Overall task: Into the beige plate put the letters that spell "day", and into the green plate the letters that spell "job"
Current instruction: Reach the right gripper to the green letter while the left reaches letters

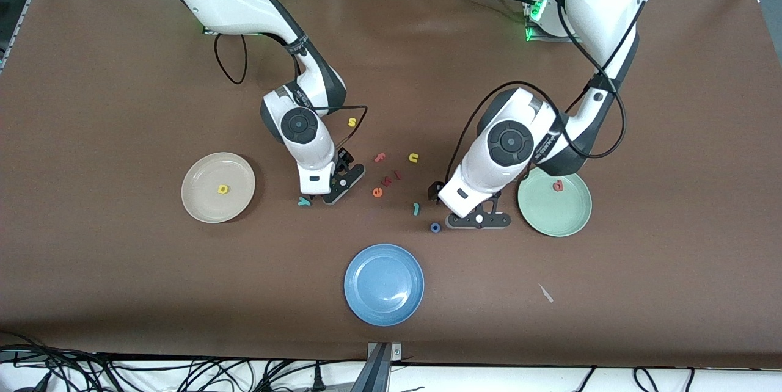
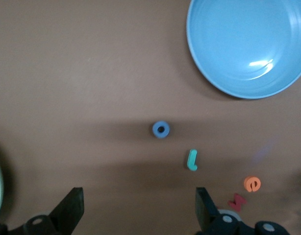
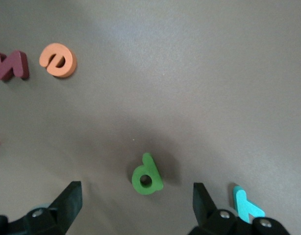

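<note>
The beige plate [image 1: 201, 199] holds a yellow letter [image 1: 223, 188]. A pinkish-red letter [image 1: 558, 185] lies in the green plate [image 1: 559, 218]. My right gripper [image 1: 338, 187] [image 3: 136, 205] hangs open low over the table, with the green letter [image 3: 146, 176] lying between its fingers; this letter is hidden in the front view. The teal y [image 1: 303, 201] [image 3: 246, 205] lies just outside one finger. My left gripper [image 1: 478, 219] [image 2: 139, 210] is open over bare table beside the green plate. The blue o [image 1: 435, 228] [image 2: 161, 129] and teal j [image 1: 416, 209] [image 2: 191, 159] lie close by.
A blue plate [image 1: 383, 284] [image 2: 248, 44] sits nearest the front camera. An orange e [image 1: 377, 192] [image 3: 58, 59], small red letters [image 1: 385, 181], a pink f [image 1: 379, 157], a yellow u [image 1: 413, 157] and a yellow s [image 1: 352, 122] are scattered between the arms.
</note>
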`<state>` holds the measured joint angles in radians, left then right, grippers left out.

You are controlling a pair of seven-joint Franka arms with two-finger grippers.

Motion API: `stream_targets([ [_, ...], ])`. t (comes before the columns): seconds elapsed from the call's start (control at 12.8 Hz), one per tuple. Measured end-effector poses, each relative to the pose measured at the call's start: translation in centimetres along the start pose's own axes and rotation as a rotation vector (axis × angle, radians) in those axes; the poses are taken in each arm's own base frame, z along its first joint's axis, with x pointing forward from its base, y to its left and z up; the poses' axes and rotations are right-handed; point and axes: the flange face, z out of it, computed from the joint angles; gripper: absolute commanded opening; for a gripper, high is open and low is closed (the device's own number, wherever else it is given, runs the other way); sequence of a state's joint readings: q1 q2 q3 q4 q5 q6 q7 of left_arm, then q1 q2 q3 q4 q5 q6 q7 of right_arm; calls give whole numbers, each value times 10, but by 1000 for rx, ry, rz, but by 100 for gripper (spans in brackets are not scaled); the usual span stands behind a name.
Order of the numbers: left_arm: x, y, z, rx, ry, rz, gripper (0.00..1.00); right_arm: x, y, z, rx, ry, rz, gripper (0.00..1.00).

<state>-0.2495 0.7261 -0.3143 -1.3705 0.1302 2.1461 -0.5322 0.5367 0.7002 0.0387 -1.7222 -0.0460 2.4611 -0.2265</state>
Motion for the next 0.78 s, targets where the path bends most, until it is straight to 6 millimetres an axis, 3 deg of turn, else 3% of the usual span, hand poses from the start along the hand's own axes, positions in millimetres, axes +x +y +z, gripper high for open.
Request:
stream_targets([
  [0.31, 20, -12, 23, -24, 45, 161, 94, -1, 1, 4, 0, -5, -39, 88],
  [0.47, 20, -8, 39, -16, 37, 208, 87, -2, 1, 6, 1, -8, -53, 81],
  [0.55, 19, -5, 48, 1, 39, 230, 76, -2, 2, 8, 1, -10, -59, 79],
  [0.78, 16, 8, 71, 27, 95, 290, 73, -2, 2, 8, 1, -9, -65, 72],
])
